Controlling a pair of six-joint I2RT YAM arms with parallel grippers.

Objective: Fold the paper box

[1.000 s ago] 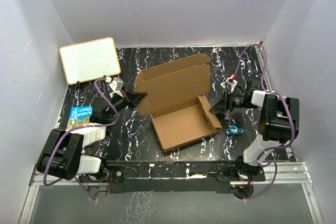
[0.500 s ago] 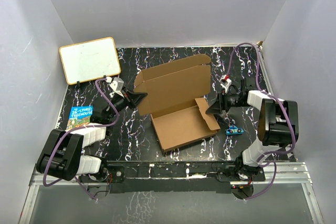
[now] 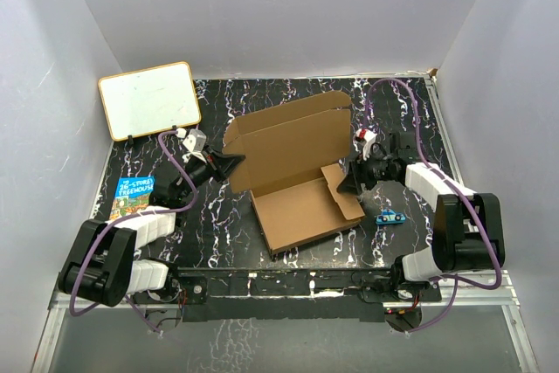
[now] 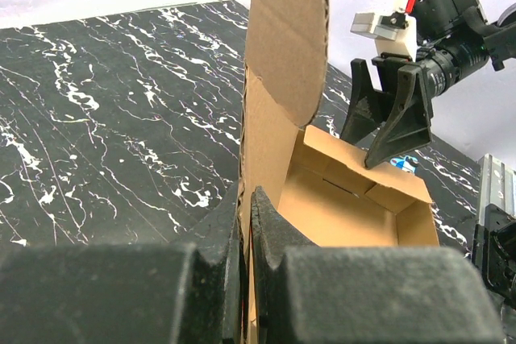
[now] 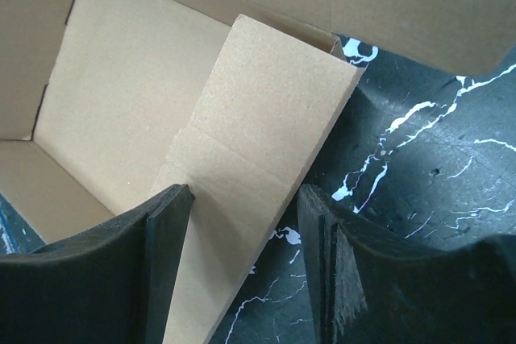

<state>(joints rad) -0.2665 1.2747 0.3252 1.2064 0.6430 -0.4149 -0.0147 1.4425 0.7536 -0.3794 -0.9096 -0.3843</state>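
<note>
The paper box (image 3: 293,203) is brown corrugated cardboard, lying half-formed mid-table with its lid (image 3: 288,137) raised at the back. My left gripper (image 3: 234,160) is shut on the box's left edge. In the left wrist view the thin cardboard wall (image 4: 282,54) stands pinched between the closed fingers (image 4: 266,223). My right gripper (image 3: 343,185) is open at the box's right side. In the right wrist view its jaws (image 5: 244,199) straddle the slanting right side flap (image 5: 266,118) without closing on it.
A white board with a tan frame (image 3: 148,100) leans at the back left. A colourful book (image 3: 134,194) lies at the left beside my left arm. A small blue toy car (image 3: 389,217) sits just right of the box. Pale walls enclose the table.
My right gripper has moved left toward the box, reaching its right side flap, which now leans further inward over the box. My left gripper has kept its grip and place.
</note>
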